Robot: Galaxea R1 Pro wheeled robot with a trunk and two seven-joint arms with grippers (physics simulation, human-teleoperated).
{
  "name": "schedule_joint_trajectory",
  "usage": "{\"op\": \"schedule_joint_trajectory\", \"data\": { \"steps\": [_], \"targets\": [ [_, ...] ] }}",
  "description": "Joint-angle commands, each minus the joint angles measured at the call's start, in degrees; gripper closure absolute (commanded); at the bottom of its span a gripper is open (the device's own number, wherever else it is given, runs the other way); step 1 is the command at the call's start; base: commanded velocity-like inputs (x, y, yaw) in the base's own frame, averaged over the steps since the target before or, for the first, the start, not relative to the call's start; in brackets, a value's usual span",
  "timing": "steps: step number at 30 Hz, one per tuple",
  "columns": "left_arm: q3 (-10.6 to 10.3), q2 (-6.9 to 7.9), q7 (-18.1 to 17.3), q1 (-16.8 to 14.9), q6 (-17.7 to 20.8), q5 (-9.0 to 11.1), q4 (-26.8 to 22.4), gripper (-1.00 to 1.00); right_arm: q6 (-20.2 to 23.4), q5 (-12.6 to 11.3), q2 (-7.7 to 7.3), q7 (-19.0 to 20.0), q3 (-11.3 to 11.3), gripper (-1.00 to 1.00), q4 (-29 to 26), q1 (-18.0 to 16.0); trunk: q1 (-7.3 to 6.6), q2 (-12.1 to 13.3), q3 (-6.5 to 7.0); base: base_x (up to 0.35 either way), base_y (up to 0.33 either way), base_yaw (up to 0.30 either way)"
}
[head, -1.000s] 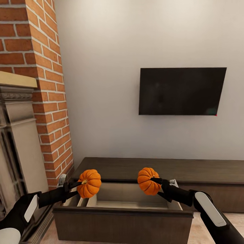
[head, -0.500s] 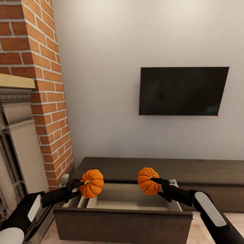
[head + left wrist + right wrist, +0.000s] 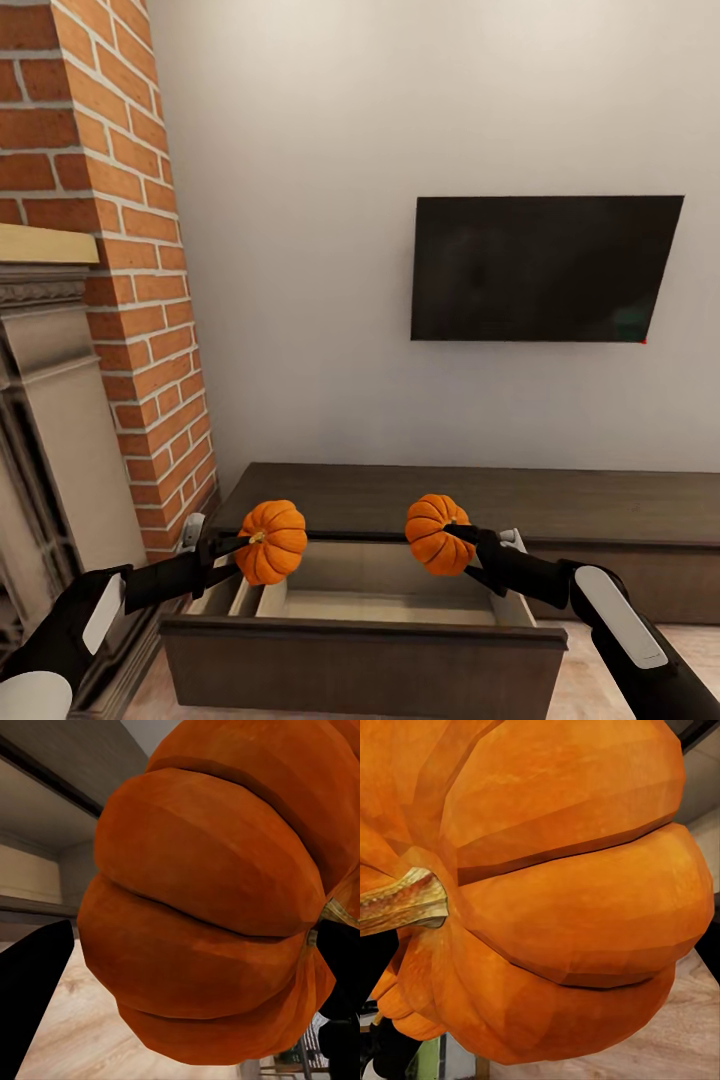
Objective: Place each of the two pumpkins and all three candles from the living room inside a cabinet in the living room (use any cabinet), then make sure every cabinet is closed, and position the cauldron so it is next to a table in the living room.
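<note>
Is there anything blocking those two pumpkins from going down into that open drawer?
Nothing visible. The left hand holds one pumpkin and the right hand holds the other pumpkin, both above the open drawer of the cabinet, whose visible inside looks bare.

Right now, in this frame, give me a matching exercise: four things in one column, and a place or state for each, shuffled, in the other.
Column one:
1. left gripper
2. right gripper
3. cabinet drawer
4. television

Column two:
A. hangs dark on the white wall above the cabinet
B. pulled open, light wood inside showing
C. holds a pumpkin over the drawer's end nearer the brick column
D. holds a pumpkin over the drawer's end farther from the brick column

Pairs: 1-C, 2-D, 3-B, 4-A
</note>
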Motion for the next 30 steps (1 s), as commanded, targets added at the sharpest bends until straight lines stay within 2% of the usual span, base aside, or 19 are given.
{"op": "schedule_joint_trajectory", "data": {
  "steps": [1,16,30],
  "targets": [
    [0.08,-0.01,-0.19,-0.04,0.25,-0.05,0.01,1.0,0.06,-0.19,-0.05,-0.19,0.09,1.0,-0.01,-0.04,-0.23,0.38,0.02,0.0,0.0,0.0],
    [0.14,0.01,-0.19,-0.04,0.25,0.01,0.01,1.0,0.08,-0.1,-0.05,-0.19,0.09,1.0,0.21,-0.04,-3.53,6.39,1.29,0.0,0.0,0.0],
    [0.16,0.01,-0.19,-0.04,0.25,0.03,0.01,1.0,0.07,0.07,-0.05,-0.19,0.09,1.0,0.66,-0.04,-3.53,6.39,-0.05,0.0,0.0,0.0]
  ]
}}
